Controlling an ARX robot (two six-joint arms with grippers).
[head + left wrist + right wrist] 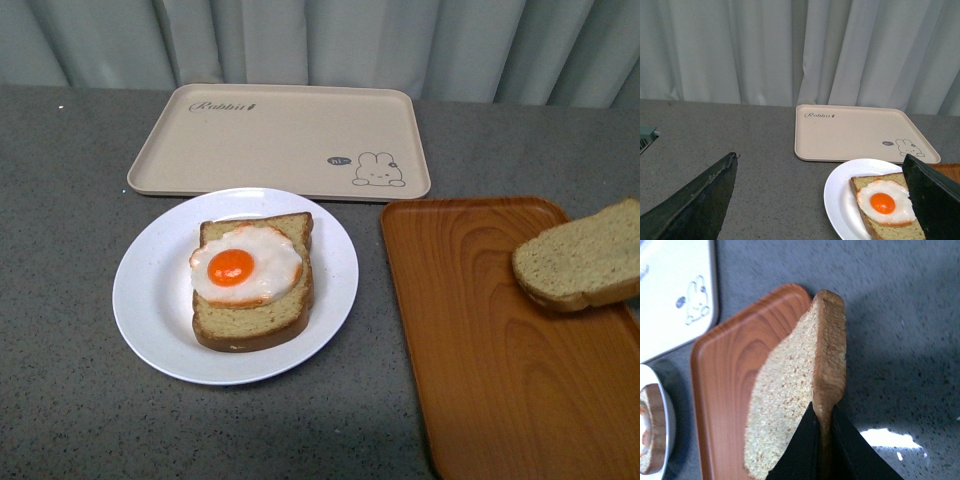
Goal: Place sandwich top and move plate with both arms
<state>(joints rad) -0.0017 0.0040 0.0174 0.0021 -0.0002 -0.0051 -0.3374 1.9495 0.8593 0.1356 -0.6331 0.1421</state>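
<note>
The right end effector (822, 416) clamps the plain tan, brown-crusted bread slice (580, 255), edge-cropped at 3 o'clock from the round white plate (150, 300). The left end effector (819, 159) gapes wide.

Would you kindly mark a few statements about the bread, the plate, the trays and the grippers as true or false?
1. The right gripper is shut on the sandwich top. True.
2. The sandwich top lies on the fried egg. False: it is held up at the right edge of the wood-grain tray, apart from the egg.
3. The plate sits on the rabbit-print tray. False: it sits on the grey table, just in front of that tray.
4. The left gripper is open and holds nothing. True.
</note>
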